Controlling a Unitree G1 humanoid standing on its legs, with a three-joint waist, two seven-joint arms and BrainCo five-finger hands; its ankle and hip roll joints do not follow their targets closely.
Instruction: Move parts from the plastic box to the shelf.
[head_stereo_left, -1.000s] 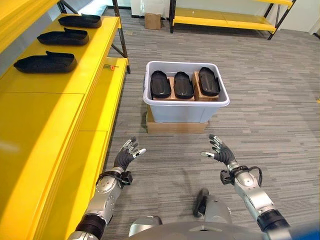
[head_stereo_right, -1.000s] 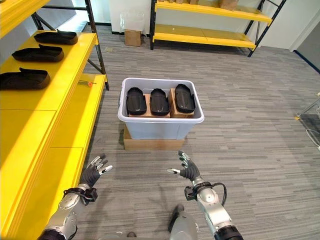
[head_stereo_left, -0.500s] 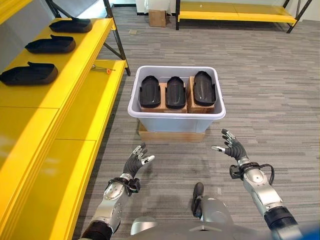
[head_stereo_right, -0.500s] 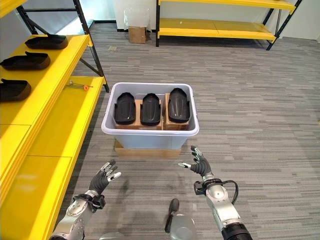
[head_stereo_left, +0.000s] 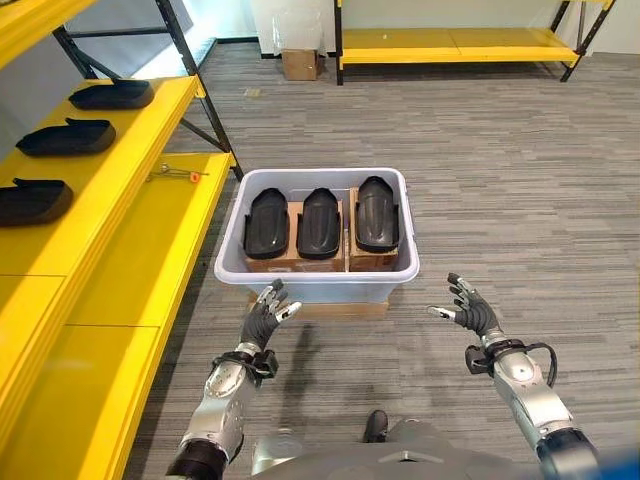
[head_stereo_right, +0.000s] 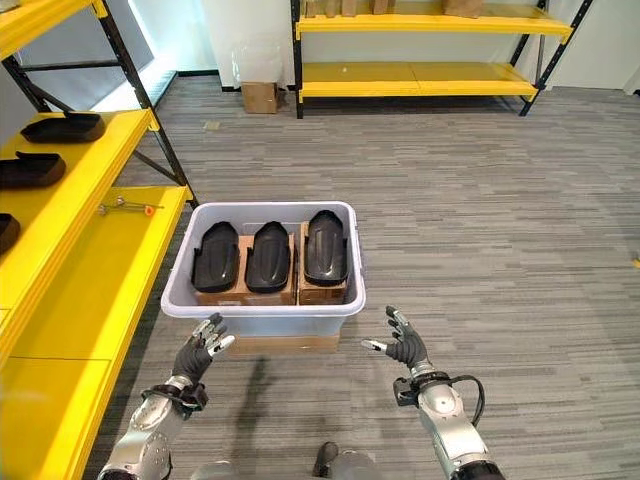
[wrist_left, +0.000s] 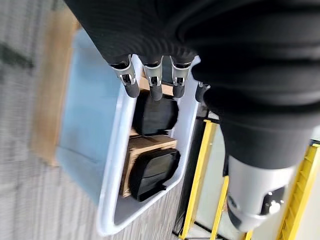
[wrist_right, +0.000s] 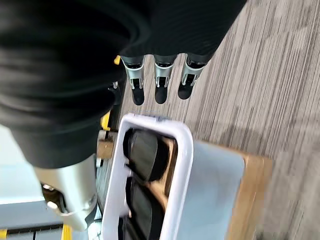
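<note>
While three black parts (head_stereo_left: 321, 222) lie side by side in the plastic box (head_stereo_left: 316, 283), the left hand (head_stereo_left: 262, 320) and right hand (head_stereo_left: 472, 314), both spread and empty, should straddle one part evenly before closing.

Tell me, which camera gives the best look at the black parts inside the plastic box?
The left eye view: it looks down into the plastic box and shows all three black parts side by side on cardboard. The right eye view shows much the same. Both wrist views catch them from close up, at an angle, partly cut off.
</note>
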